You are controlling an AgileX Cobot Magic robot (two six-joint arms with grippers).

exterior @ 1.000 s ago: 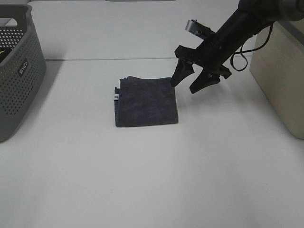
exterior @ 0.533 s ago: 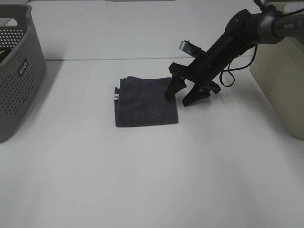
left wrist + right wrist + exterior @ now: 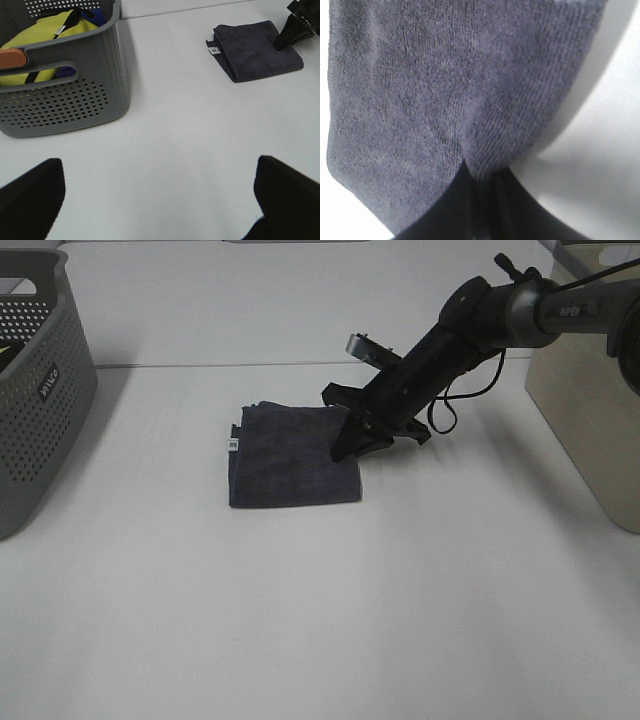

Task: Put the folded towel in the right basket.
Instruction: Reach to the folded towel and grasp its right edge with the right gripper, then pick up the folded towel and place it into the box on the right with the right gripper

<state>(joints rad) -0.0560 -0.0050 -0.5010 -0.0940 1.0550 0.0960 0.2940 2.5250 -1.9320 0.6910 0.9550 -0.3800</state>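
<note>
The folded dark grey towel (image 3: 285,455) lies flat on the white table; it also shows in the left wrist view (image 3: 257,50). My right gripper (image 3: 350,438) reaches in low from the right and is shut on the towel's right edge. In the right wrist view the cloth (image 3: 450,85) fills the frame and bunches into the closed fingertips (image 3: 480,175). The right basket (image 3: 590,390), beige, stands at the right edge. My left gripper (image 3: 160,200) is open and empty, far from the towel, and is out of the exterior view.
A grey perforated basket (image 3: 45,380) stands at the left edge; the left wrist view shows it (image 3: 75,95) holding yellow and dark cloths. The right arm's cable (image 3: 455,405) hangs just behind the gripper. Bare white table lies in front of the towel.
My right gripper came down and left, from open above the towel's right corner to shut on its right edge. The towel slid a little to the left.
</note>
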